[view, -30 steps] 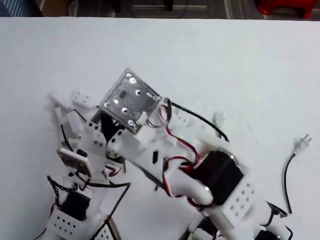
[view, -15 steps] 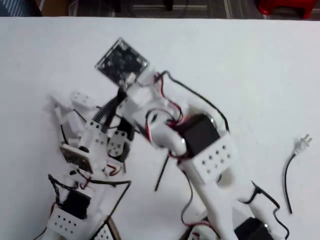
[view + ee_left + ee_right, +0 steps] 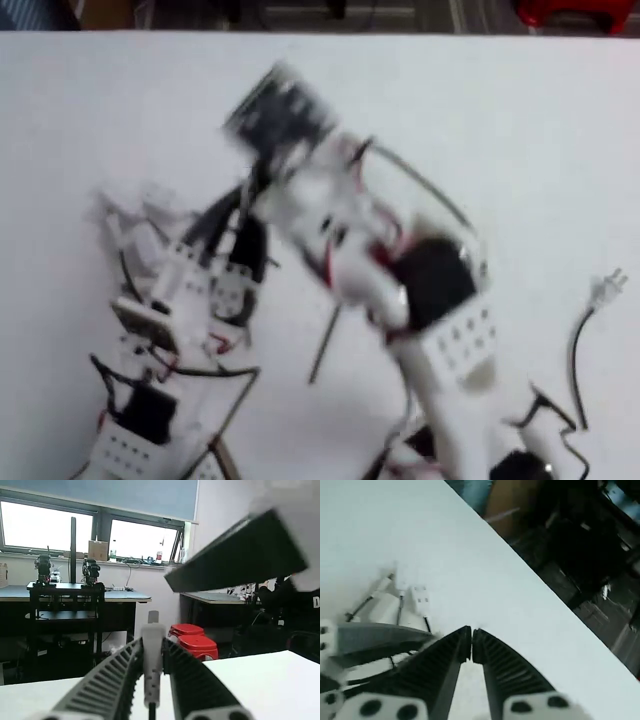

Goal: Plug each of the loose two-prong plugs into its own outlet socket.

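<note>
- Our left gripper [image 3: 152, 642] is clenched on a white 2-prong plug [image 3: 152, 662]. It pinches the body so the metal end pokes past the fingertips, free to meet a socket.
- It points level across the table, toward the room, not down at any outlet.
- Our right gripper [image 3: 471, 642] is pressed closed on nothing and hangs over the table [image 3: 485, 565].
- Beneath it lies a small white block [image 3: 420, 596] with 2 dark marks, probably an outlet socket, though we cannot be sure.
- A second loose plug [image 3: 606, 288] lies on its black cord [image 3: 574, 350] near the table's right side, well apart from both grippers.
- We judge that no plug is seated yet.
</note>
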You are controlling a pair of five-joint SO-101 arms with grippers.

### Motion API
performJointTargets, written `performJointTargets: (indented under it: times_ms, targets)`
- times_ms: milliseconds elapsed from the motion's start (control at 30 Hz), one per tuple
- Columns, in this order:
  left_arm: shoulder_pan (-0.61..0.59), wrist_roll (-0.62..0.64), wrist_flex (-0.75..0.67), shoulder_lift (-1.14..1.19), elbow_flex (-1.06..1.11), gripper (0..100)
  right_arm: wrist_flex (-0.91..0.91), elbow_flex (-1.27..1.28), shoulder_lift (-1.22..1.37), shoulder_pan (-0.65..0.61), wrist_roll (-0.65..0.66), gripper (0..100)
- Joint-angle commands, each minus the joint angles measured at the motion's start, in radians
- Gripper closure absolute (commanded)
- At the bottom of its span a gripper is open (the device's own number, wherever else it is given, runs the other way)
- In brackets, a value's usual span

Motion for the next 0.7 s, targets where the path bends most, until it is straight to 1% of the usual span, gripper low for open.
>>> performJointTargets:
  times_ms: [0, 100, 200, 367, 500, 567, 667]
  targets:
    - [-0.005, 0.005, -0.017, -0.015, -0.011, 98, 0.044, -0.023, -0.062, -0.159, 0.003, 98.0]
    - [-0.005, 0.005, -0.014, -0.015, -0.011, 98, 0.039, -0.008, -0.028, -0.168, 0.003, 98.0]
    - [-0.005, 0.005, -0.012, -0.015, -0.011, 98, 0.008, 0.025, 0.025, -0.108, 0.008, 98.0]
    - [-0.007, 0.005, -0.012, -0.015, -0.011, 98, -0.071, 0.051, 0.119, 0.091, 0.018, 98.0]
    - [-0.007, 0.005, -0.012, -0.015, -0.011, 98, -0.079, 0.058, 0.203, 0.237, 0.084, 98.0]
    - [-0.007, 0.005, -0.012, -0.015, -0.011, 98, -0.073, 0.054, 0.222, 0.291, 0.087, 98.0]
    - [-0.007, 0.005, -0.012, -0.015, -0.011, 98, -0.071, 0.052, 0.183, 0.337, 0.089, 98.0]
